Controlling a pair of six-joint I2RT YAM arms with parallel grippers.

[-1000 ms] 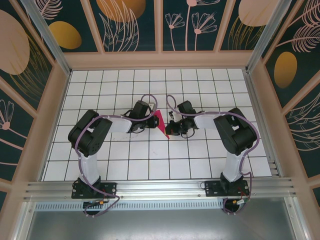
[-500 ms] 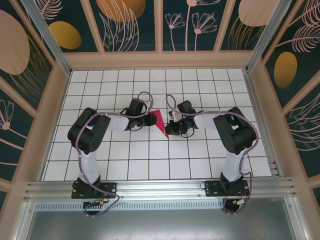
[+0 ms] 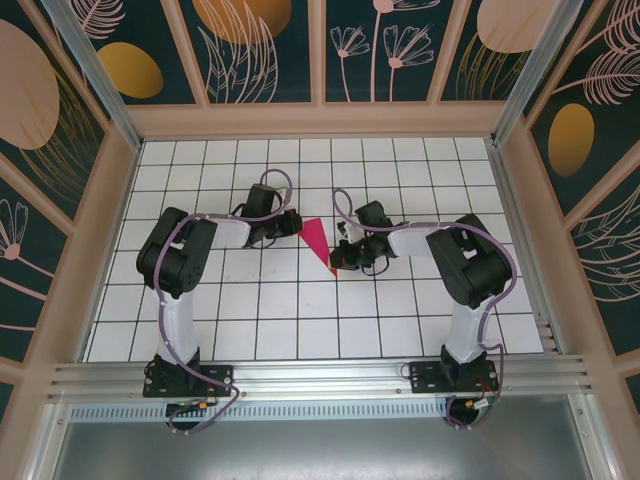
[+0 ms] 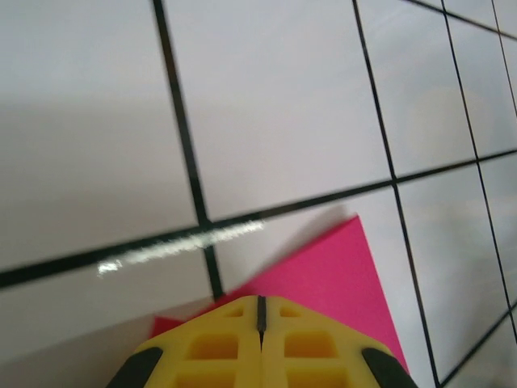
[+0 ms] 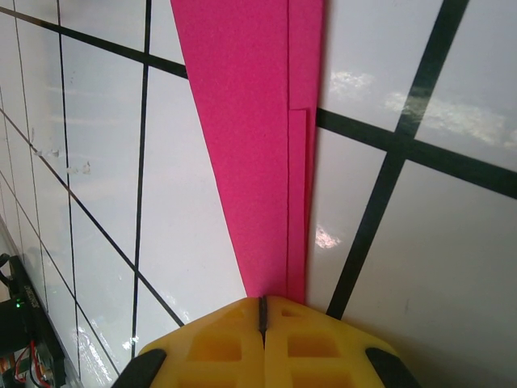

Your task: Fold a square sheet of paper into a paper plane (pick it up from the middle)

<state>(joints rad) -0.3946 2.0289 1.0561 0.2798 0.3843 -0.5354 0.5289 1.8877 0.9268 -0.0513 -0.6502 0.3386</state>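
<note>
The pink sheet of paper (image 3: 317,240) lies flat on the white gridded table between the two arms, folded into a narrow pointed wedge. Its wide end points toward the left gripper (image 3: 296,224) and its tip toward the right gripper (image 3: 341,262). In the left wrist view the yellow fingers of the left gripper (image 4: 260,301) are shut and hover over a corner of the paper (image 4: 323,271). In the right wrist view the right gripper (image 5: 262,301) is shut, and the layered narrow end of the paper (image 5: 250,121) runs under its fingertips. I cannot tell whether it pinches the paper.
Wooden walls with dark floral panels (image 3: 265,50) enclose the table on three sides. An aluminium rail (image 3: 320,372) carries both arm bases along the near edge. White grid tiles (image 3: 300,310) stretch all round the paper.
The left gripper has drawn back to the left, off the paper. The paper, partly covered by that gripper a second ago, still lies flat. The right gripper has stayed at the paper's tip.
</note>
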